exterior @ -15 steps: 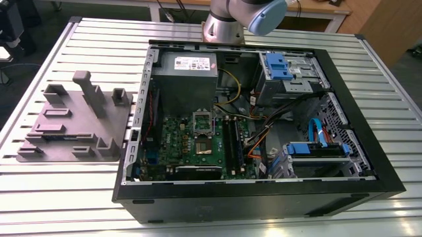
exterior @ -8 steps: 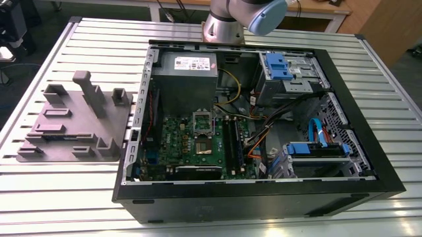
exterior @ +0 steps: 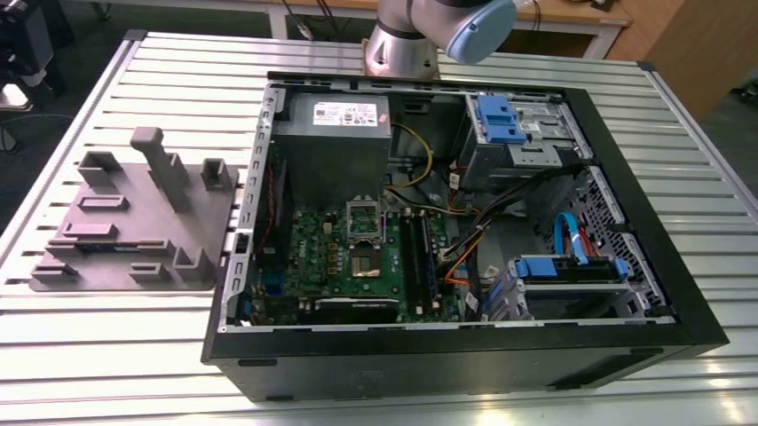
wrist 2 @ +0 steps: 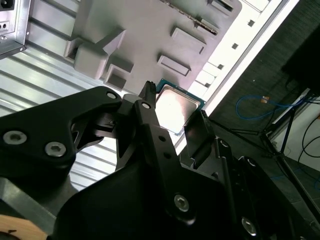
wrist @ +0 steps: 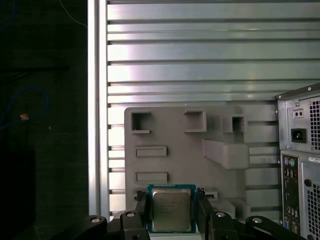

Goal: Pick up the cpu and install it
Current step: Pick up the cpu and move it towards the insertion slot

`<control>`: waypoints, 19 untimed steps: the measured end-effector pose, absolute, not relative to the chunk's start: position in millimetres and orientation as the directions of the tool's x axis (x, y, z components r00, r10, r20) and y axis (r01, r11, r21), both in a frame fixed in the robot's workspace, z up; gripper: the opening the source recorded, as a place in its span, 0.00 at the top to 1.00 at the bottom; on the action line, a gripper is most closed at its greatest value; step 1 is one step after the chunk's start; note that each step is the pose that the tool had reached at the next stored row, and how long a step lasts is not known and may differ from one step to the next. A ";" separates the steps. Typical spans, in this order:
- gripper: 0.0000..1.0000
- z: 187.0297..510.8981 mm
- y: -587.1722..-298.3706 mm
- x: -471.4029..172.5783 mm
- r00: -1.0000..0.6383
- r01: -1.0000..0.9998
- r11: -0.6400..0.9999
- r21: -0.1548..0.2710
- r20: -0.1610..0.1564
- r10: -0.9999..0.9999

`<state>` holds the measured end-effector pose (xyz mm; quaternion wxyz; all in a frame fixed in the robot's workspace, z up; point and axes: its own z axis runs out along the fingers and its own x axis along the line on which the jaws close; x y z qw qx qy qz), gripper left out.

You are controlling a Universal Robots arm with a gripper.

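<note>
The arm [exterior: 403, 40] stands beyond the far side of the computer case [exterior: 450, 355], with the grey plate [exterior: 119, 222] off to the case's left. The exterior view's edge cuts it off, leaving a silver link and a blue-capped joint.

In both wrist views the gripper [wrist: 171, 215] points down toward the grey plate [wrist: 180, 165]. Its black fingers [wrist 2: 150, 125] are closed against two opposite edges of the cpu [wrist: 171, 210], which is clamped flat between them with its silver top facing the cameras. The cpu [wrist 2: 175, 107] sits over the plate's edge farthest from the case. It looks large against the plate's pockets, so it appears to be held above them, fully clear of the plate.

The cpu's edge nearest the gripper body is in view between the fingers. In the second wrist view the black linkage hides much of the plate [wrist 2: 150, 30] and the slatted table [wrist 2: 50, 65]. The case [wrist: 300, 150], beside the plate, is cut off by the frame.
</note>
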<state>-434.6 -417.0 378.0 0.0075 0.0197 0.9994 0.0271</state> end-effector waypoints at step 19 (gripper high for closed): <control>0.53 377.9 -417.1 -429.4 -0.999 0.039 0.998 0.055 -0.014 0.040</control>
